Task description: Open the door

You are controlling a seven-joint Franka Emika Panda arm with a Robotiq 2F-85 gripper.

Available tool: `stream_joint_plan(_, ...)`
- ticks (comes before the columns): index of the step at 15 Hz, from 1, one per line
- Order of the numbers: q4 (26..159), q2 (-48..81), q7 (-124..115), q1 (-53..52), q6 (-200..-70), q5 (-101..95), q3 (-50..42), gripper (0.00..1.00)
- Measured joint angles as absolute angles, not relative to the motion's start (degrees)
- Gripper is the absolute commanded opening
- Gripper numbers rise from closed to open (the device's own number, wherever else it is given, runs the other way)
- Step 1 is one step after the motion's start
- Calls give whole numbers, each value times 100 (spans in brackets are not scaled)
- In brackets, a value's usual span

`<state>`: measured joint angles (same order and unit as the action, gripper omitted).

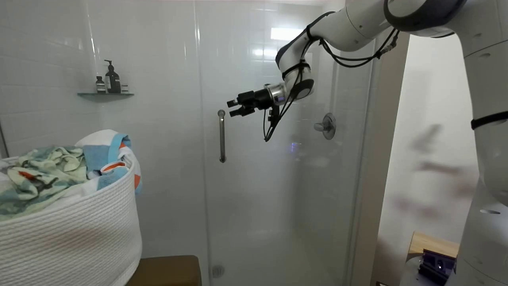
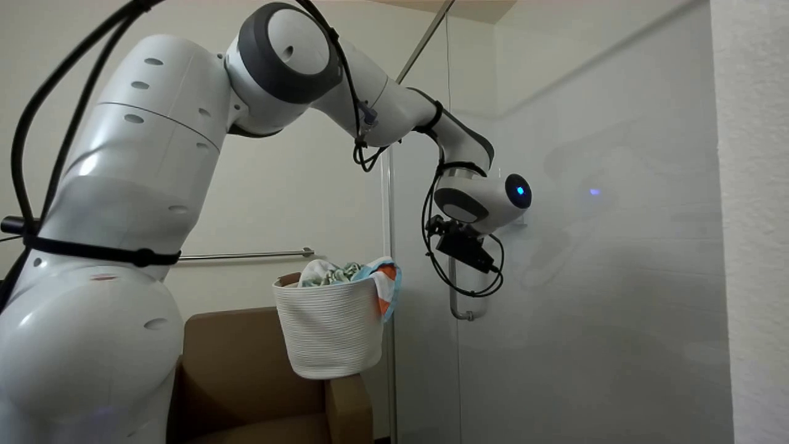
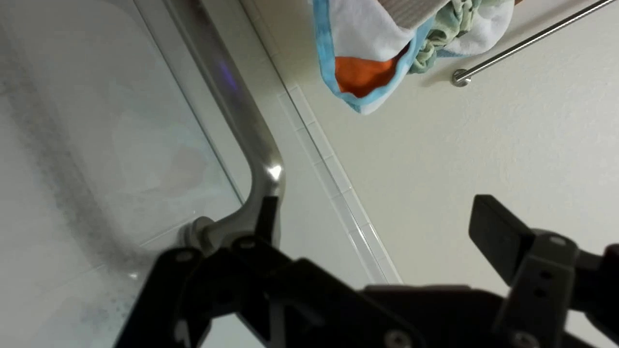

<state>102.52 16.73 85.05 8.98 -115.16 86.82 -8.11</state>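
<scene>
The door (image 1: 258,198) is a clear glass shower panel, its free edge lying along the seam beside the neighbouring glass. It carries a vertical silver bar handle (image 1: 222,139), also visible in an exterior view as the handle (image 2: 454,296). My gripper (image 1: 232,108) is open close to the handle's top end, fingers pointing left. In the wrist view the handle (image 3: 242,111) crosses the upper left, and one finger (image 3: 267,217) overlaps its bend; contact cannot be told. Nothing stands between the fingertips of the gripper (image 3: 382,227). The wrist mostly hides the fingers in an exterior view.
A white woven basket (image 2: 330,333) with towels sits on a brown armchair (image 2: 246,370), left of the door. Cables (image 2: 431,265) loop below the wrist. Behind the glass are a corner shelf (image 1: 85,94) with bottles and a shower knob (image 1: 328,126). A towel bar (image 3: 537,36) runs along the wall.
</scene>
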Motion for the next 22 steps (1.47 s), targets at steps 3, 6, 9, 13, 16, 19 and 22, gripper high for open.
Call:
stream_joint_plan(3, 10289, 1645, 8578, 882, -11683, 8741, -811, 100)
stream_joint_plan(6, 10350, 1645, 8655, 866, -11898, 8758, -800, 100)
stream_joint_plan(9, 10449, 1660, 8742, 865, -12101, 8833, -796, 100)
stream_joint_plan(13, 10504, 1759, 8751, 858, -12289, 9030, -757, 100)
stream_joint_plan(16, 10504, 1849, 8751, 842, -12317, 9137, -707, 100)
stream_joint_plan(19, 10503, 1921, 8771, 789, -12318, 9237, -665, 100)
stream_joint_plan(22, 10499, 2008, 8884, 746, -12318, 9259, -636, 100)
